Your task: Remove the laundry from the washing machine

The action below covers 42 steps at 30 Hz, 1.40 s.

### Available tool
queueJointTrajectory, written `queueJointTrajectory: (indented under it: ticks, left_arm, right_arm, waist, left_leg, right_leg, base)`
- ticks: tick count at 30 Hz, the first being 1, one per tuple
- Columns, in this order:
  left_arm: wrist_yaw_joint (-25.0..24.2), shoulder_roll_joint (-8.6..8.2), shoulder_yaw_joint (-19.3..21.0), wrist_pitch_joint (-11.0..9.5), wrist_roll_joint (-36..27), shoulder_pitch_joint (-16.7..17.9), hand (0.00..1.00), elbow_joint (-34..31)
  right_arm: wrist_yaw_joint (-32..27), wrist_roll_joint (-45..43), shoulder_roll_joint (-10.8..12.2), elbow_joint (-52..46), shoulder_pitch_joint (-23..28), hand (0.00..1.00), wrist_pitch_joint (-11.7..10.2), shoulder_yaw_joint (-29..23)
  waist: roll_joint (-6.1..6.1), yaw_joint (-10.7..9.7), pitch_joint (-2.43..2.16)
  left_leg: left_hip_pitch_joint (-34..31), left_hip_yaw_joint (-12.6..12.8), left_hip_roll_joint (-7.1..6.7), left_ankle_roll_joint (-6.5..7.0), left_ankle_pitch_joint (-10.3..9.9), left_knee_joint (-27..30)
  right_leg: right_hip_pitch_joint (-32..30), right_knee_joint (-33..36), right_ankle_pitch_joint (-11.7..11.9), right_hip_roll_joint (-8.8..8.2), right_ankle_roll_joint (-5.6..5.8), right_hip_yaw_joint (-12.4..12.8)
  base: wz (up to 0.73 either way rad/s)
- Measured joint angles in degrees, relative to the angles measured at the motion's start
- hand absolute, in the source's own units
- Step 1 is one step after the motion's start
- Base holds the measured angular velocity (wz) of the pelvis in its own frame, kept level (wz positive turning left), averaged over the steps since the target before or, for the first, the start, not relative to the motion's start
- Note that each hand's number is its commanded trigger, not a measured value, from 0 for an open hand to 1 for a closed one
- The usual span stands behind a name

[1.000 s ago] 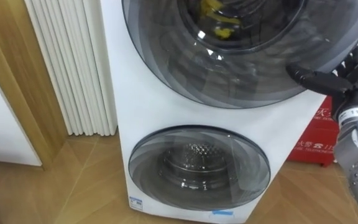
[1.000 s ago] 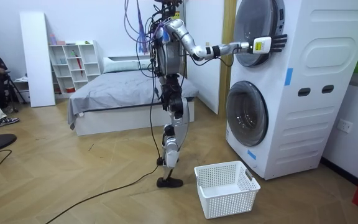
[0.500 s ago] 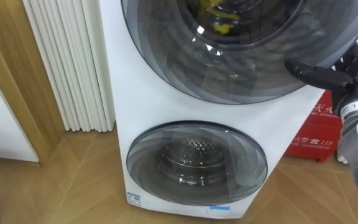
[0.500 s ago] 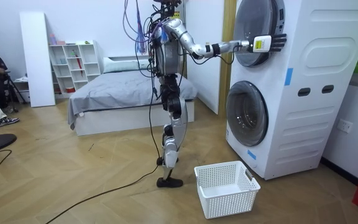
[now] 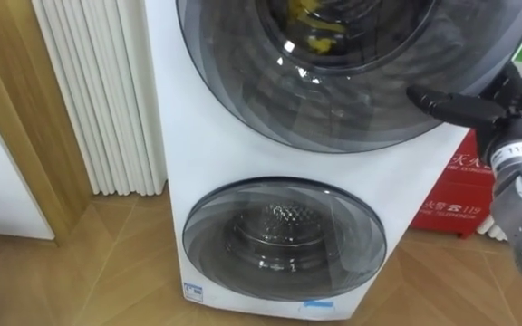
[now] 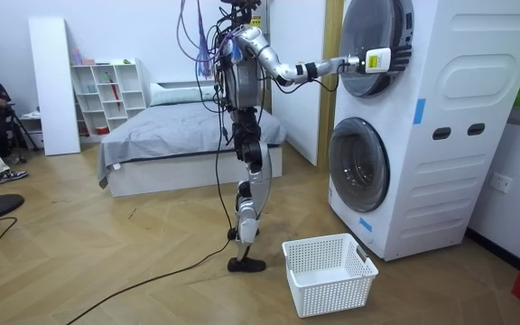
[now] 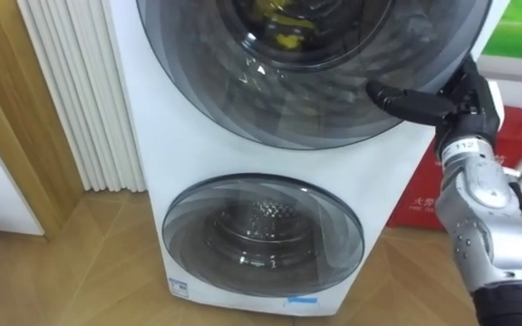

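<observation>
I stand in front of two stacked white washing machines point(image 6: 441, 126). The upper round door point(image 5: 352, 91) is shut, and yellow clothes point(image 5: 314, 27) show behind its dark glass. My right hand point(image 5: 507, 107) is raised to the door's right rim, with its dark thumb lying across the front of the glass. In the room view my right arm reaches out to that door with the hand point(image 6: 377, 61) at its edge. The lower door point(image 5: 284, 240) is shut too, with a bare metal drum behind it.
A white laundry basket point(image 6: 329, 271) stands on the wood floor to the room view's left of the machines. A red box point(image 5: 460, 195) sits right of the machines, and white ribbed panelling point(image 5: 98, 91) is to their left. A bed point(image 6: 179, 135) stands behind me.
My right hand has slid a little left along the upper door's rim. The doors have stayed shut.
</observation>
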Motion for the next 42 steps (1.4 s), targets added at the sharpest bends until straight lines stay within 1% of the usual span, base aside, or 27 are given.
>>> queueJointTrajectory:
  ticks: [2, 4, 5, 6, 8, 9, 12, 13, 14, 15, 16, 17, 19, 20, 21, 23, 25, 27, 30, 32, 34, 36, 39, 42]
  left_arm:
    - [-0.2, 0.38, 0.0, 0.0, 0.1, -0.3, 0.0, 0.0]
    - [-0.1, 0.53, -0.1, -0.9, 0.0, -1.2, 0.0, 0.9]
    - [-0.1, 0.54, -0.1, -1.1, 0.0, -1.3, 0.0, 1.6]
    - [0.0, 0.65, -0.6, -1.2, 0.0, -2.0, 0.0, 2.1]
    - [0.2, 0.76, -1.3, -1.9, 0.0, -2.5, 0.0, 2.2]
    - [0.6, 0.76, -1.3, -2.2, 0.0, -2.5, 0.0, 2.1]
    - [1.0, 0.87, -2.2, -2.3, -0.1, -2.5, 0.0, 2.2]
    - [1.2, 0.75, -2.2, -2.6, 0.0, -2.4, 0.0, 2.9]
    - [1.4, 0.7, -2.2, -2.9, 0.0, -2.5, 0.0, 3.4]
    - [1.9, 0.56, -2.2, -3.1, 0.0, -2.4, 0.0, 4.2]
    - [2.1, 0.43, -2.3, -3.1, -0.1, -2.1, 0.0, 4.3]
    - [2.2, 0.35, -2.5, -3.1, -0.1, -2.0, 0.0, 4.3]
    - [2.4, -0.03, -3.7, -3.3, -0.1, -1.0, 0.0, 3.6]
    - [2.4, -0.13, -3.8, -3.3, -0.1, -1.0, 0.0, 3.6]
    - [2.5, -0.15, -4.6, -3.3, 0.0, -1.0, 0.0, 3.6]
    - [3.4, -0.58, -5.1, -3.6, 0.0, -1.1, 0.0, 3.8]
    - [3.9, -0.96, -5.6, -4.6, 0.0, -1.2, 0.0, 4.2]
    - [4.6, -1.37, -5.6, -4.9, -0.1, -1.2, 0.0, 4.3]
    - [4.6, -1.44, -5.7, -5.6, -0.4, -1.4, 0.0, 4.4]
    - [4.7, -1.54, -6.0, -5.7, -0.4, -1.3, 0.0, 4.4]
    - [4.6, -1.67, -6.3, -5.7, -0.4, -1.0, 0.0, 4.4]
    - [4.6, -1.66, -6.3, -5.7, -0.4, -1.1, 0.0, 4.2]
    - [4.6, -1.71, -6.8, -5.8, -0.4, -1.4, 0.0, 4.2]
    - [4.6, -1.71, -7.8, -6.3, -0.4, -1.9, 0.0, 4.1]
  right_arm:
    - [0.5, -0.7, 0.0, -1.4, 1.0, 0.0, 0.0, 0.7]
    - [0.8, -1.6, 0.0, -3.1, 1.9, 0.0, 0.0, 1.5]
    - [0.8, -1.6, 0.1, -3.9, 2.1, 0.0, 0.0, 1.5]
    - [0.9, -1.7, 0.4, -5.7, 3.3, 0.0, 0.0, 1.5]
    - [0.9, -1.7, 0.5, -9.4, 6.4, 0.0, -0.3, 0.9]
    - [0.9, -1.9, 0.5, -12.4, 8.8, 0.0, -0.5, 0.6]
    - [0.9, -2.5, 0.8, -19.0, 14.7, 0.0, -2.0, 0.3]
    - [1.0, -3.1, 1.2, -21.2, 16.9, 0.0, -2.7, 0.2]
    - [1.1, -3.7, 1.5, -22.0, 17.9, 0.0, -3.1, 0.2]
    - [1.4, -4.5, 2.4, -23.3, 19.5, 0.0, -3.9, 0.3]
    - [2.0, -5.2, 3.5, -24.5, 21.0, 0.0, -4.0, 0.2]
    - [2.3, -5.5, 4.0, -25.1, 21.8, 0.0, -4.1, 0.3]
    - [4.2, -7.5, 6.1, -26.7, 24.5, 0.0, -4.6, 0.7]
    - [4.7, -8.0, 6.4, -26.7, 25.0, 0.0, -4.8, 1.2]
    - [5.9, -8.5, 6.9, -26.8, 26.5, 0.0, -5.1, 2.3]
    - [8.4, -8.6, 7.4, -26.8, 29.5, 0.0, -5.1, 4.1]
    - [11.5, -8.6, 8.5, -26.8, 32.4, 0.0, -5.0, 6.0]
    - [13.3, -8.5, 8.9, -26.8, 33.7, 0.0, -5.0, 6.1]
    - [15.3, -8.3, 9.2, -28.2, 35.4, 0.0, -5.1, 6.0]
    - [16.4, -8.4, 9.5, -29.8, 37.2, 0.0, -5.1, 6.0]
    - [18.6, -8.7, 10.0, -31.4, 38.7, 0.0, -5.1, 6.1]
    - [20.1, -9.2, 10.5, -31.6, 39.3, 0.0, -5.1, 6.2]
    - [22.3, -10.9, 11.0, -31.6, 39.6, 0.0, -5.1, 6.9]
    - [23.8, -11.2, 11.1, -31.6, 39.8, 0.0, -5.1, 7.7]
  waist:
    - [0.05, 0.0, -0.02]
    - [0.28, 0.0, 0.07]
    - [0.39, 0.0, 0.13]
    - [0.53, -0.1, 0.09]
    - [0.6, -0.1, 0.06]
    - [0.61, -0.2, 0.06]
    - [0.78, -0.3, 0.04]
    - [0.98, -0.3, 0.12]
    - [1.06, -0.3, 0.09]
    - [1.26, -0.3, 0.13]
    - [1.5, -0.7, 0.03]
    - [1.63, -0.9, -0.03]
    - [2.45, -1.7, -0.14]
    - [2.65, -1.8, -0.14]
    - [2.93, -2.2, -0.16]
    - [3.37, -2.9, -0.37]
    - [4.0, -3.1, -0.4]
    - [4.24, -3.4, -0.4]
    - [4.28, -3.7, -0.39]
    - [4.44, -3.4, -0.39]
    - [4.85, -3.9, -0.19]
    - [4.93, -4.6, -0.23]
    - [5.13, -4.8, -0.33]
    - [5.21, -4.9, -0.32]
  left_leg:
    - [0.7, 0.2, 0.13, 0.0, 0.0, -0.5]
    - [1.3, 0.3, 0.18, 0.0, 0.0, -0.9]
    - [1.4, 0.3, 0.19, 0.0, 0.0, -1.0]
    - [1.6, 0.3, 0.21, -0.02, 0.0, -1.4]
    - [1.7, 0.3, 0.22, -0.02, 0.0, -1.5]
    - [1.7, 0.3, 0.23, -0.02, 0.0, -1.5]
    - [1.7, 0.3, 0.27, -0.02, 0.0, -1.5]
    - [1.7, 0.3, 0.29, -0.02, 0.0, -1.6]
    - [1.8, 0.3, 0.29, -0.02, 0.0, -1.6]
    - [2.1, 0.3, 0.31, -0.02, 0.0, -1.6]
    - [2.2, 0.3, 0.32, -0.02, 0.0, -1.6]
    - [2.2, 0.3, 0.32, -0.02, 0.0, -1.7]
    - [2.3, 0.7, 0.34, -0.02, 0.0, -1.8]
    - [2.3, 1.0, 0.34, -0.03, 0.0, -1.8]
    - [2.2, 1.0, 0.34, -0.03, 0.0, -1.8]
    - [2.2, 1.1, 0.33, -0.03, 0.0, -1.9]
    - [2.4, 1.2, 0.33, -0.03, 0.0, -2.2]
    - [2.6, 1.6, 0.33, -0.03, 0.0, -2.3]
    - [2.5, 2.2, 0.36, -0.03, 0.0, -2.3]
    - [2.5, 3.2, 0.44, -0.03, 0.0, -2.3]
    - [2.4, 3.6, 0.49, -0.03, 0.0, -2.3]
    - [2.2, 3.7, 0.5, -0.03, 0.0, -2.3]
    - [2.1, 4.6, 0.62, -0.03, 0.0, -2.2]
    - [2.1, 5.1, 0.79, -0.04, 0.0, -2.0]
  right_leg:
    - [0.1, 0.0, 0.0, 0.17, -0.06, 0.7]
    - [0.2, 0.0, 0.0, 0.27, -0.07, 1.8]
    - [0.2, 0.0, 0.0, 0.28, -0.07, 1.9]
    - [0.1, 0.0, 0.0, 0.32, -0.07, 2.0]
    - [0.1, -0.1, 0.0, 0.33, -0.07, 2.0]
    - [0.1, -0.1, 0.0, 0.34, -0.07, 1.9]
    - [0.1, -0.1, 0.0, 0.4, -0.07, 1.9]
    - [0.3, -0.1, 0.0, 0.42, -0.07, 1.8]
    - [0.3, -0.1, 0.0, 0.43, -0.07, 1.8]
    - [0.6, -0.1, 0.0, 0.45, -0.07, 1.8]
    - [0.7, -0.2, 0.0, 0.45, -0.07, 1.8]
    - [0.7, -0.2, 0.0, 0.45, -0.07, 1.8]
    - [0.4, -0.1, 0.0, 0.45, -0.07, 2.2]
    - [0.2, -0.1, 0.0, 0.45, -0.07, 2.3]
    - [0.2, -0.2, 0.0, 0.45, -0.07, 2.4]
    - [0.3, -0.2, 0.0, 0.45, -0.07, 2.3]
    - [0.7, -0.1, 0.0, 0.45, -0.07, 2.3]
    - [0.7, -0.1, 0.0, 0.43, -0.06, 2.4]
    - [0.5, 0.0, 0.0, 0.4, -0.07, 2.7]
    - [0.1, 0.2, 0.0, 0.4, -0.07, 3.3]
    - [-0.5, 0.9, 0.0, 0.4, -0.07, 3.7]
    - [-0.7, 1.0, 0.0, 0.4, -0.07, 3.8]
    - [-1.2, 1.1, 0.1, 0.54, -0.18, 4.6]
    - [-1.5, 1.1, 0.4, 0.7, -0.23, 5.0]
  base:
    - [-0.24]
    - [-0.21]
    - [-0.18]
    - [-0.06]
    - [0.0]
    - [-0.04]
    - [-0.02]
    - [-0.04]
    - [-0.06]
    - [0.0]
    - [0.0]
    - [0.0]
    - [-0.03]
    - [-0.06]
    - [0.0]
    - [0.08]
    - [0.02]
    - [0.0]
    - [-0.05]
    - [-0.16]
    - [-0.09]
    - [-0.03]
    - [-0.14]
    - [-0.1]
